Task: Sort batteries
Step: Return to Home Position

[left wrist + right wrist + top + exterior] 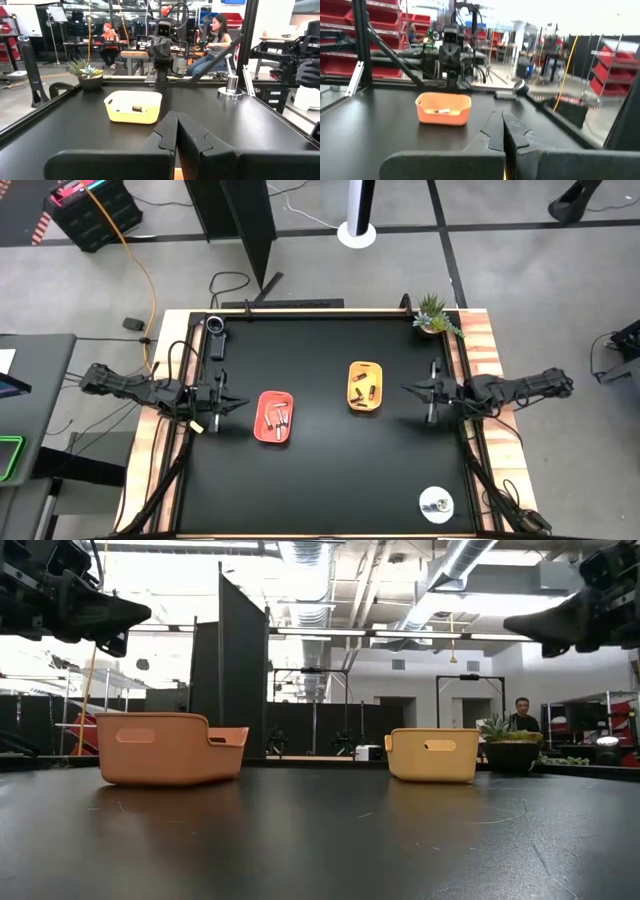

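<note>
Several silvery-white batteries (278, 417) lie in the orange tray (262, 430), and one of them (441, 111) shows in the right wrist view. Several dark batteries (362, 389) lie in the yellow tray (377, 370). My left gripper (241, 402) hovers shut above the table, just left of the orange tray. In its own view it (176, 132) points over the yellow tray (120, 114) farther off. My right gripper (406, 389) hovers shut right of the yellow tray. In its own view it (502, 131) faces the orange tray (427, 116). Both trays rest flat on the black table.
A round silver-white disc (436, 503) sits near the table's near right corner. A small potted plant (435, 315) stands at the far right corner. A camera mount (215, 326) is at the far left corner. Bare black tabletop (320, 480) lies between and in front of the trays. People sit in the room beyond.
</note>
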